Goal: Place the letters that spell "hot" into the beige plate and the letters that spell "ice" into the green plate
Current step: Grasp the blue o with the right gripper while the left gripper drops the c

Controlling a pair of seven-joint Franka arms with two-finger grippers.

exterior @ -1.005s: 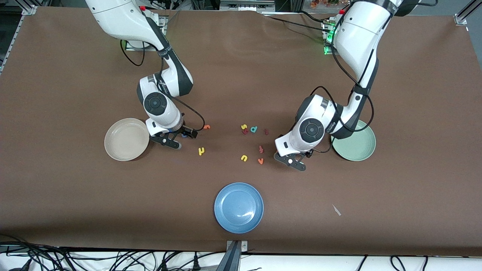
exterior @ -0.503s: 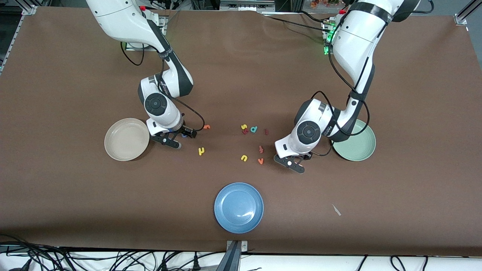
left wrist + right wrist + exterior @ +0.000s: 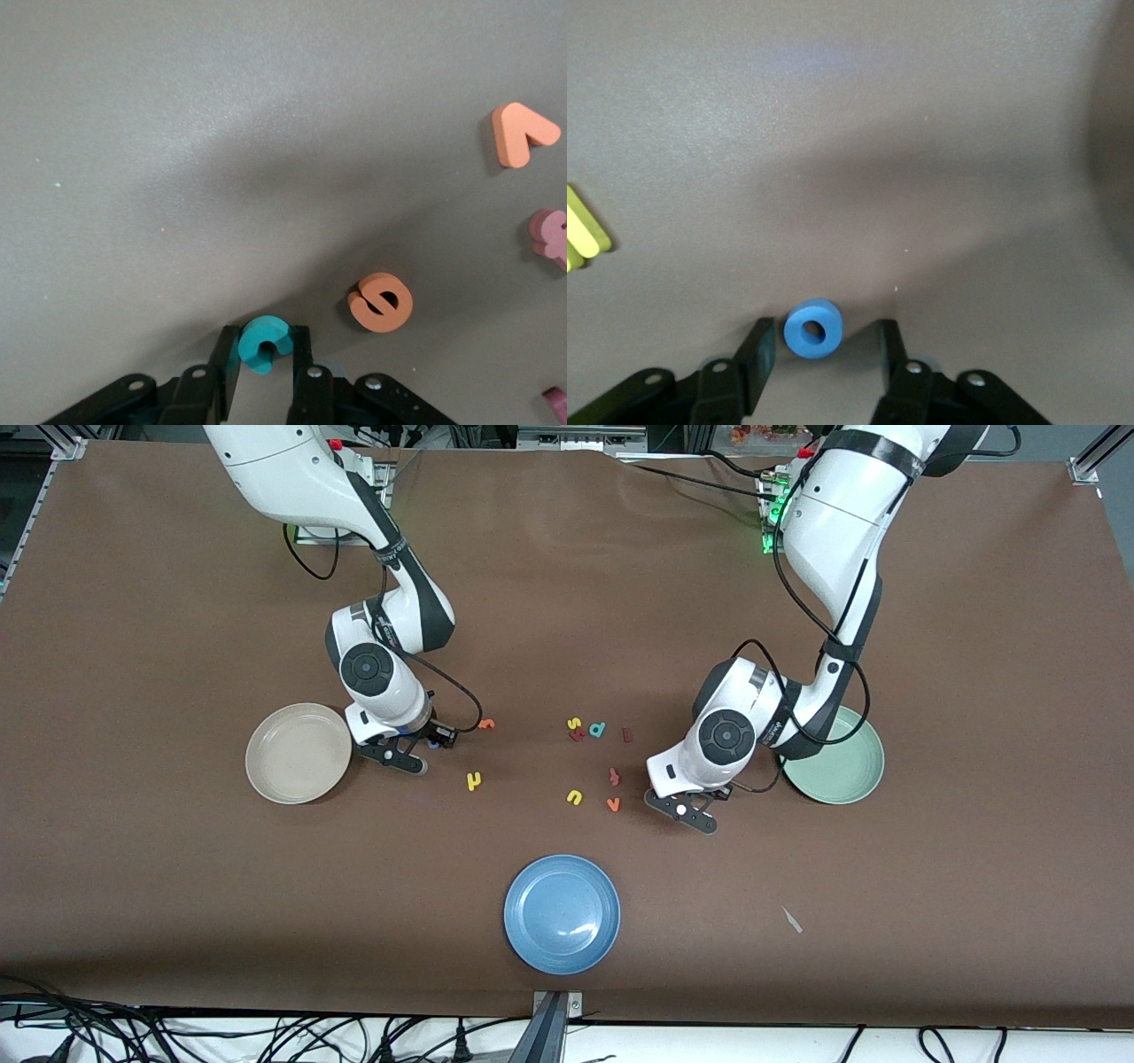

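My left gripper is down at the table near the green plate, its fingers pressed against both sides of the teal c, which sits right out at their tips. That is my first worry: with so little of the pads on it, the rounded letter could squirt out or twist as I lift, and it might knock the orange e lying just beside it. My right gripper is low beside the beige plate, with its fingers spread around the blue o. One finger looks to be touching the ring while the other stands clear, so closing from here could shove the o sideways, or roll it out of the gap, before it is pinched. Neither plate holds a letter yet. The yellow h, the maroon t and the maroon i lie loose on the table between the two plates. Compared with a second ago, both pairs of fingers have drawn inward, and the left arm has leaned a little so its wrist sits slightly nearer the front camera. The right wrist has barely shifted, and none of the loose letters or plates has moved.
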